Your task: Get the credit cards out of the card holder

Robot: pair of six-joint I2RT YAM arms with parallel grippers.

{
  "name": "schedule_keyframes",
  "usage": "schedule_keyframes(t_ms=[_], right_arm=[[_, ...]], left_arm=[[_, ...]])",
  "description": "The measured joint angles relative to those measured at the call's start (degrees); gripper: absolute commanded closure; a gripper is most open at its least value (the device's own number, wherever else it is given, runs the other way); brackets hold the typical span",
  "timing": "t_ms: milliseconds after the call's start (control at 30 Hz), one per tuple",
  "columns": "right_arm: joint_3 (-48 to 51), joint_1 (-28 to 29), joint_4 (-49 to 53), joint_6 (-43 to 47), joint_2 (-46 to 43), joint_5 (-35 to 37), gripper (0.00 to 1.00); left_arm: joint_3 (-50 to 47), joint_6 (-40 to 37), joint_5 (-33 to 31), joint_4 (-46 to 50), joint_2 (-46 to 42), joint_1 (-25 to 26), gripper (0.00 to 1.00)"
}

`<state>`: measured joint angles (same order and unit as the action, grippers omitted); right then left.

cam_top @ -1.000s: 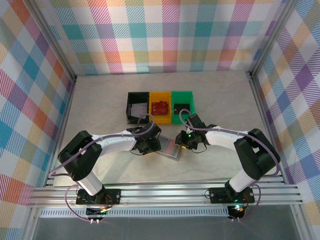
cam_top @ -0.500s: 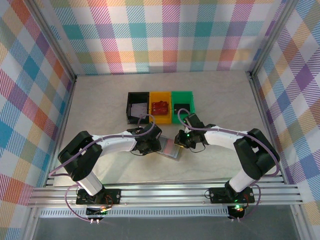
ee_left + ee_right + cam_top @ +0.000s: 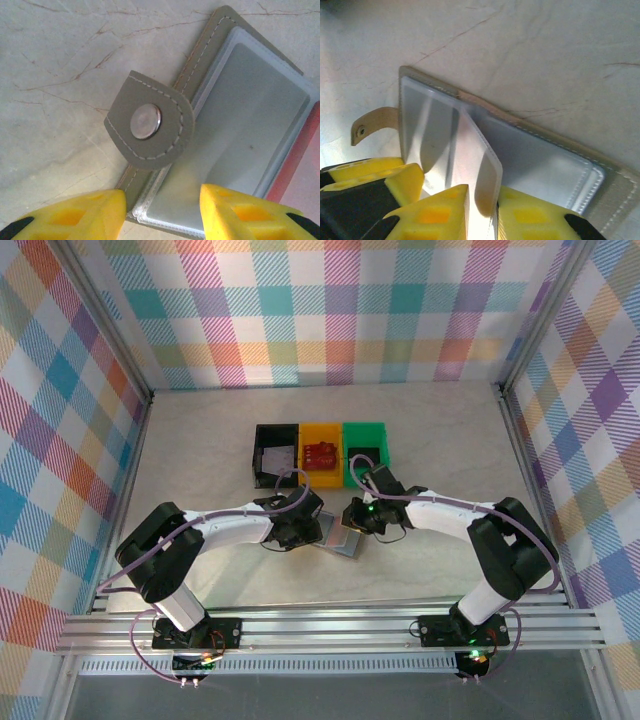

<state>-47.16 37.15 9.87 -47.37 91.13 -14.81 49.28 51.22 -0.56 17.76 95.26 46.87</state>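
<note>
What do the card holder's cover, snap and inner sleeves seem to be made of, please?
The card holder cover looks like matte grey-tan leather or imitation, stitched at the edges. Its snap glints like polished metal. The sleeves seem clear glossy plastic, see-through.

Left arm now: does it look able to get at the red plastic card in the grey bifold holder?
Probably not directly: the left fingers straddle the snap-tab corner of the grey bifold holder, and the red plastic card lies beyond the clear plastic sleeve.
</note>
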Motion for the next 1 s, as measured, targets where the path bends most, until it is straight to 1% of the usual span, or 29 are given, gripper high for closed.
schedule_keyframes(t_ms=[733, 1000], right_arm=[[-2.86, 1.95, -0.76, -0.22, 0.13, -1.27, 0.79], [-3.63, 2.58, -0.76, -0.44, 0.35, -1.57, 0.77]], left_arm=[[0.02, -0.70, -0.39, 0.28, -1.68, 0.42, 0.52], [0.02, -1.33, -0.83, 0.48, -1.97, 0.74, 0.52]])
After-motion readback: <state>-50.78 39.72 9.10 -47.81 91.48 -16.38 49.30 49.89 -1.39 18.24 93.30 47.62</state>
